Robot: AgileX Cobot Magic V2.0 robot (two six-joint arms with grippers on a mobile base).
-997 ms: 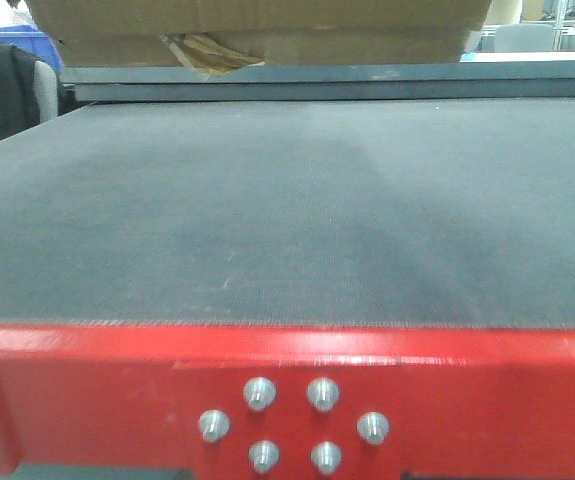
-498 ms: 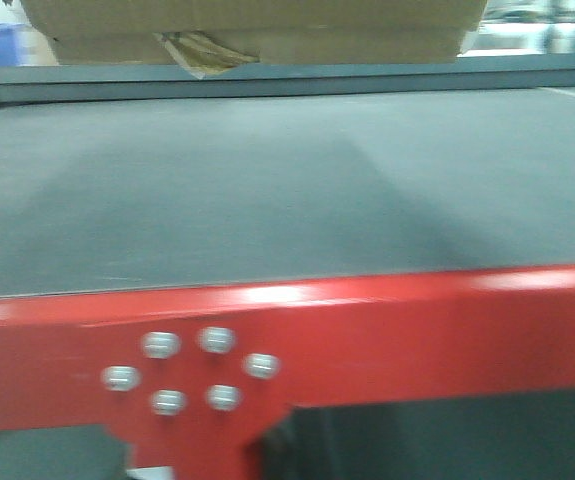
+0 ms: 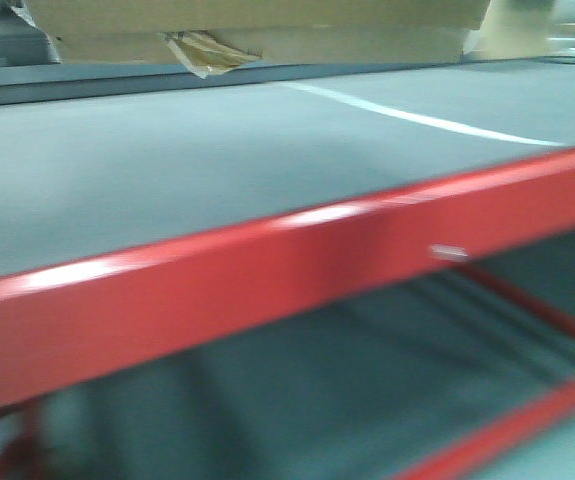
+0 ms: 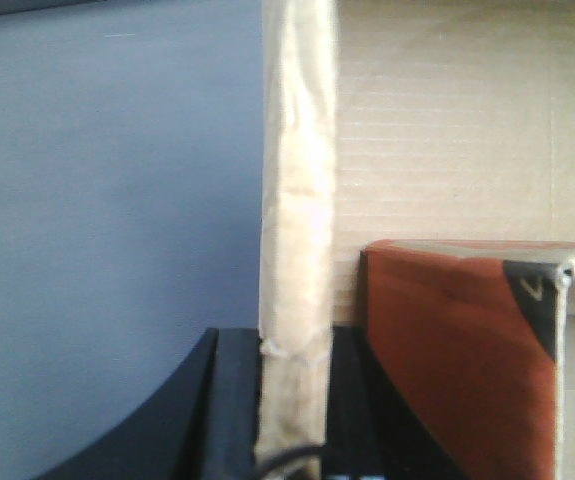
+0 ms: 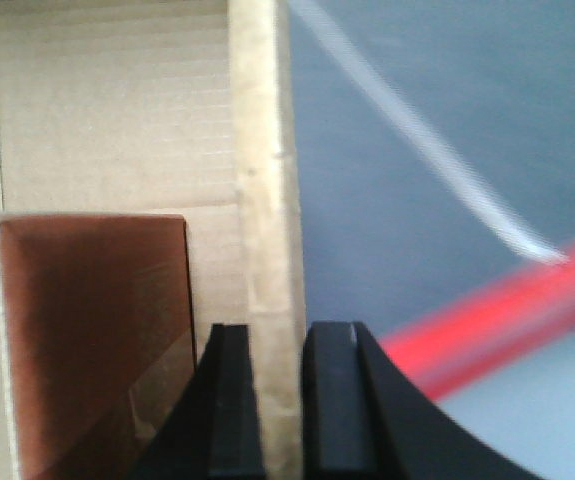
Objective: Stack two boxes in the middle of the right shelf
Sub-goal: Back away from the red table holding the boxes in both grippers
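The right gripper [image 5: 279,345] is clamped on a thin box wall [image 5: 262,150]. The left gripper [image 4: 292,345] seems closed on the opposite wall, though its far finger is dim. Below both, the red beam [image 3: 267,270] is blurred. A hard swing could flex the cardboard and slip the boxes [image 3: 257,30]. The shelf is in view.

front: motion-blurred | glare on red beam [image 3: 297,215] | wrists: soft, evenly lit

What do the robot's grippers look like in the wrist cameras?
Both are matte black. The right gripper has two flat-faced fingers with outward-curving backs. The left gripper looks alike, with a thin dark cable looping near its base.
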